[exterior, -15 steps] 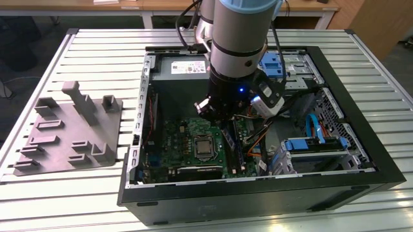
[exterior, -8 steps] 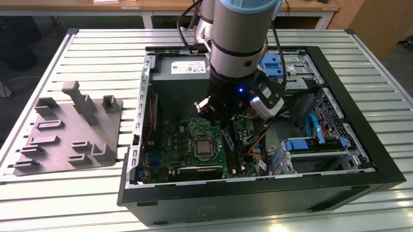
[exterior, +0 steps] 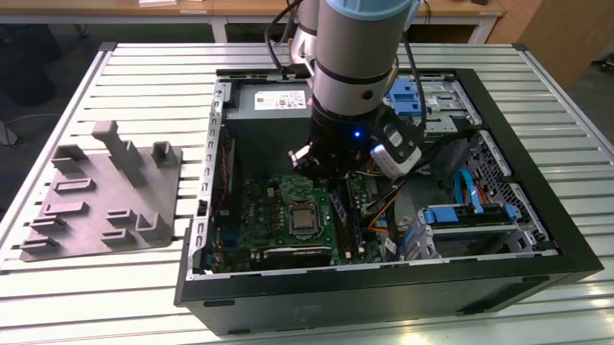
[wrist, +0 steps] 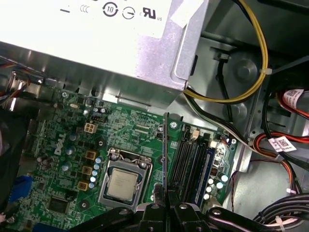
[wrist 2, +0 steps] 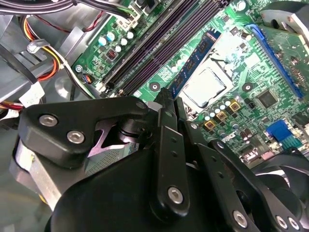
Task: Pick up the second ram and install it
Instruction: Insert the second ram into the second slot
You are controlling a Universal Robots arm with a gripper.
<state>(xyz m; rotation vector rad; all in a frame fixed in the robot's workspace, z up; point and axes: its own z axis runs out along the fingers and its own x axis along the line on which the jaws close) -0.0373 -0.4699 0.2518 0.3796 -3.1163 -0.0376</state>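
Above the motherboard [exterior: 287,215], inside the open PC case [exterior: 537,215], the gripper [wrist: 166,205] is pinching the second ram [wrist: 165,159] edge-on; in the first wrist view the stick rises as a thin dark line from btwn the pressed-together fingertips, w/ the CPU socket [wrist: 123,182] to one side and the black slots [wrist: 190,162] to the other. In the second wrist view the ram [wrist 2: 193,65] shows its blue-green face w/ black chips, running alongside the long dark slots [wrist 2: 154,48], next to the socket [wrist 2: 207,87]. Can't tell whether its bottom edge is touching the board or just above it; it doesn't look seated in a slot.

Handling (judgement): light, stiff, thin board, not slippery but fragile – chips and the contact edge shouldn't take pressure or twist. Best hold is on the flat faces near the top edge, mid-length, so it stays square to the slot; the present pinch seems about that.

Containers: the case, lying on its side on the slatted table [exterior: 115,287], holds the motherboard, a silver PSU [wrist: 96,43] toward the case's far wall, blue drive caddies [exterior: 461,215], and loose cable bundles [wrist: 285,145]. Grey fixture tray [exterior: 101,198] sits beside the case, on the exterior view's left, w/ nothing seen in its pockets.
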